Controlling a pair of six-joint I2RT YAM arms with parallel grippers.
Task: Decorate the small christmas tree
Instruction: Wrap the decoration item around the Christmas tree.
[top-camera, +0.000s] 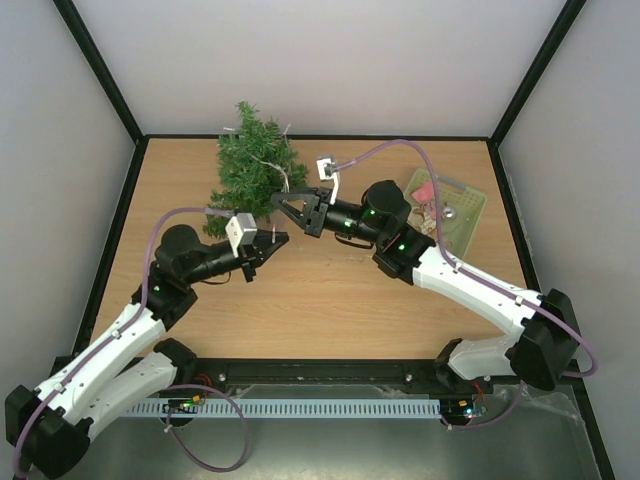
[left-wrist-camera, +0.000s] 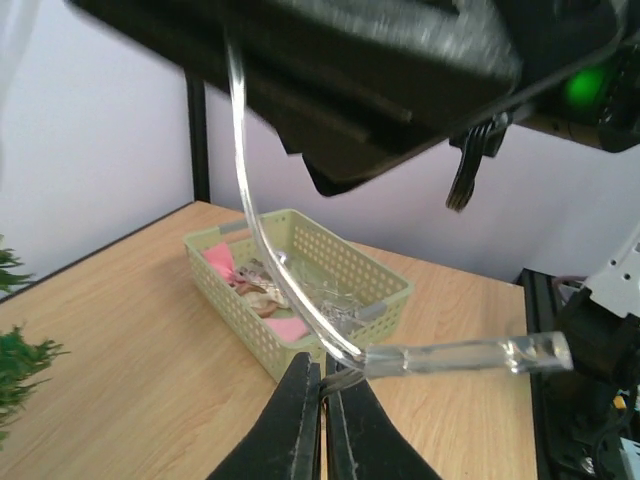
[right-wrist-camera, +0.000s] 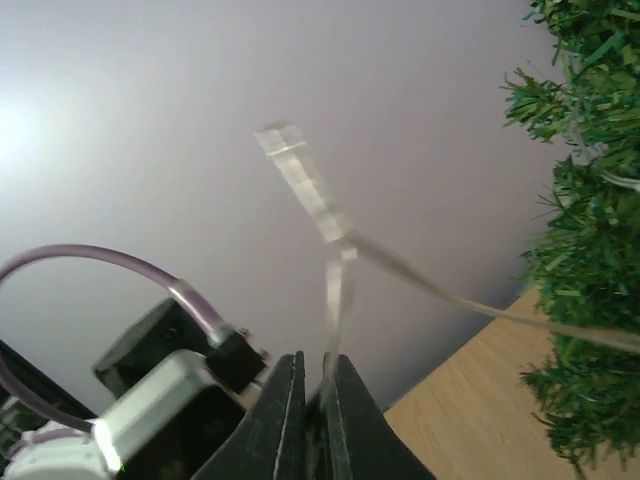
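Observation:
The small christmas tree (top-camera: 254, 163) lies at the back left of the table, and its green branches fill the right edge of the right wrist view (right-wrist-camera: 590, 200). A clear light string (left-wrist-camera: 262, 240) with a clear bulb (left-wrist-camera: 470, 354) runs between both grippers; it also shows in the right wrist view (right-wrist-camera: 310, 200), trailing toward the tree. My left gripper (top-camera: 270, 243) (left-wrist-camera: 322, 378) is shut on a thin wire of the string. My right gripper (top-camera: 283, 205) (right-wrist-camera: 318, 385) is shut on the string just right of the tree.
A pale green basket (top-camera: 470, 205) with pink and mixed ornaments stands at the back right; it also shows in the left wrist view (left-wrist-camera: 380, 290). The right arm (left-wrist-camera: 400, 70) hangs close over the left gripper. Black frame posts and grey walls enclose the table.

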